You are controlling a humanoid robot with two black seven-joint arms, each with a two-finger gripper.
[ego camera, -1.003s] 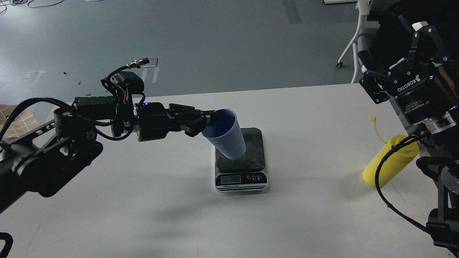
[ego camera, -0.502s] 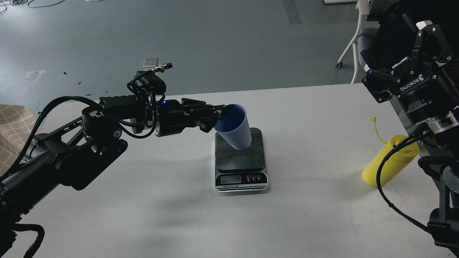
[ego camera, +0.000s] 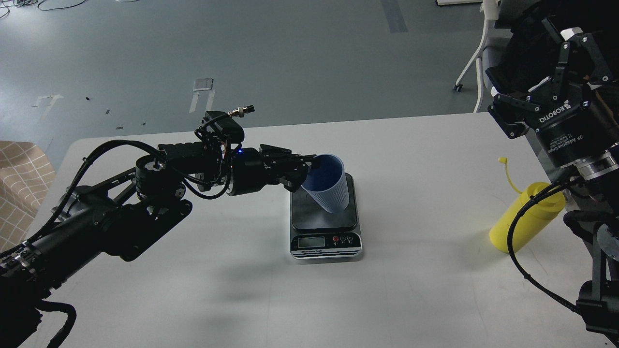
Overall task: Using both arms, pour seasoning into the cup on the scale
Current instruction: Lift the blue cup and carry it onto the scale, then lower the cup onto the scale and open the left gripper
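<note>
Cup: blue plastic, showing matt, finely ribbed outside, smooth inside
Scale: dark platform looking mottled and faintly glossy; silver front appearing as brushed metal or plastic
Seasoning bottle: yellow plastic, looking smooth, softly sheened
Table: white top showing matt and smooth
Left gripper and right gripper: black, appearing matt, metal-looking links
</note>
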